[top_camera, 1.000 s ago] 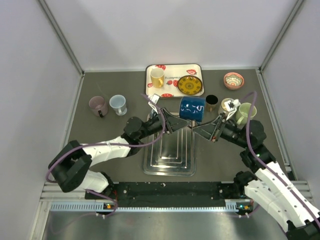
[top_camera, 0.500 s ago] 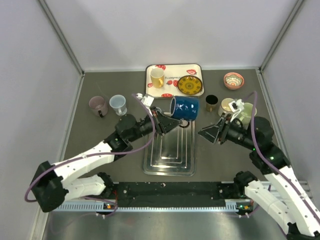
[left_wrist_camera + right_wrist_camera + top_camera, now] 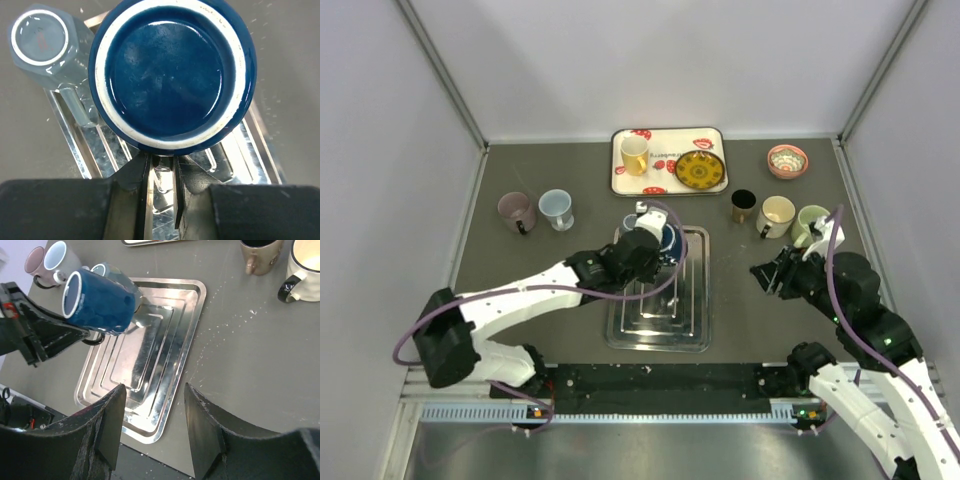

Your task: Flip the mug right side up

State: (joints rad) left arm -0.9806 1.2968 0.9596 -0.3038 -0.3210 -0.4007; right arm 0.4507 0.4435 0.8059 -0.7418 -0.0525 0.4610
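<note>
while the left claw [image 3: 161, 165] is clamped on the handle of the blue mug [image 3: 170, 75], the mug hangs over the far middle part of the steel tray [image 3: 165, 355], tipped on its side with its white-ringed base turned back toward the left wrist. the left wrist camera looks straight at its dark glossy underside, and the two fingers [image 3: 142, 172] pinch the handle beyond the base ring. from the right wrist view the mug seems clear of the tray, though i cannot tell for sure. a pale grey-blue mug [image 3: 42, 42] stands just beside it at the tray's far left corner, handle pointing inward.

the right claw [image 3: 767, 280] is spread open and holds nothing, hovering over the bare counter [image 3: 750, 320] to the right of the tray, well apart from the blue mug.

a black cup [image 3: 743, 205], a cream mug [image 3: 778, 215] and a green mug [image 3: 810, 222] stand in a row on the right. a mauve mug [image 3: 516, 211] and a light blue mug [image 3: 556, 208] stand on the left.
</note>
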